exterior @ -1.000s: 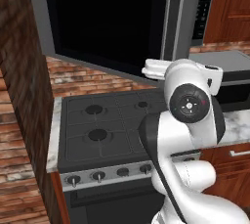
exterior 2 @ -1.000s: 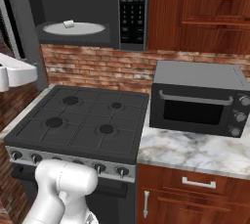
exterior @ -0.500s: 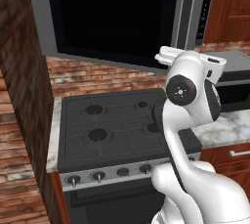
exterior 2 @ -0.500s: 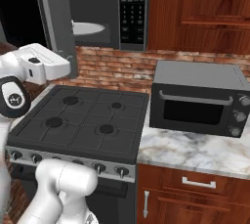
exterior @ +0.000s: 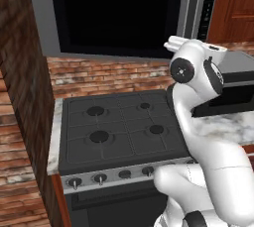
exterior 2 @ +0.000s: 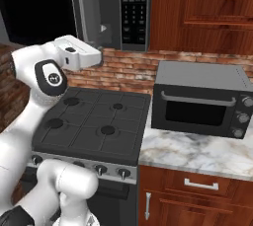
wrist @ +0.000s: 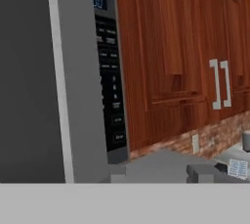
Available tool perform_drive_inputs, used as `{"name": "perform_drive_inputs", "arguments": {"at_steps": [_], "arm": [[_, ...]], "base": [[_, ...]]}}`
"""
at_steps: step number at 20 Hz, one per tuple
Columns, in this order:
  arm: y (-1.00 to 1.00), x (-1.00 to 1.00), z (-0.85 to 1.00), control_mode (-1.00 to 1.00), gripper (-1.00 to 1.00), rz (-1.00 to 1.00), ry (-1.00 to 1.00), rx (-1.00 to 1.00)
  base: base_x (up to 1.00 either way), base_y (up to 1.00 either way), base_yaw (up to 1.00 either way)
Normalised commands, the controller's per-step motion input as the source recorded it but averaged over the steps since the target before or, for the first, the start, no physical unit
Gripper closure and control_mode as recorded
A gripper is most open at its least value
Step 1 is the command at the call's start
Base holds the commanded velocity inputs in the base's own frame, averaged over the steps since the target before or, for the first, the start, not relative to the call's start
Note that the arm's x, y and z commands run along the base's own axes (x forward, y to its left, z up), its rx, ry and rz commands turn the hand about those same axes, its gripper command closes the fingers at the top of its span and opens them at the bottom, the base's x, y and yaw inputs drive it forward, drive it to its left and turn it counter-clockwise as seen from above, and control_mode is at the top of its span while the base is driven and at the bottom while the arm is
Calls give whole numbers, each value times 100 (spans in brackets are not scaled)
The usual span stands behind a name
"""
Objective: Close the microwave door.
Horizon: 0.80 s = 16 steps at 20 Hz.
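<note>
The large grey microwave (exterior 2: 109,8) hangs over the stove, its black keypad strip (exterior 2: 133,8) on the right. The microwave door (exterior: 114,13), a grey frame around a big black window, stands almost shut, a narrow angle off the front. Its long grey bar handle (exterior 2: 79,8) runs down the free edge. My gripper (exterior 2: 98,52) sits just below and in front of that edge, by the door's lower right corner (exterior: 174,43). Its fingers are too hidden to tell open from shut. In the hand view the door (wrist: 29,71) is close on the left, beside the keypad (wrist: 110,86).
A black gas stove (exterior: 119,127) lies below. The smaller dark boxy oven (exterior 2: 202,99) stands on the marble counter (exterior 2: 197,153) to the right. A brick wall (exterior: 20,97) closes the left side. Wooden cabinets (exterior 2: 202,13) hang at the upper right.
The microwave door has swung from wide open to nearly shut, hiding the cavity and turntable. My arm and hand have moved right along with the door's edge.
</note>
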Motion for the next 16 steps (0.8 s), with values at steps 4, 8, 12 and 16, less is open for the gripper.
{"name": "perform_drive_inputs", "arguments": {"at_steps": [4, 8, 12, 16], "arm": [[0, 92, 17, -100, -100, 0, 0, 3], [-1, 84, 25, -100, -100, 0, 0, 6], [-6, 82, 24, -100, -100, 2, 0, 10], [-14, 75, 19, -100, -100, 11, 0, 14]], "base": [[0, 0, 0], [0, 0, 0], [0, 0, 0], [0, 0, 0]]}}
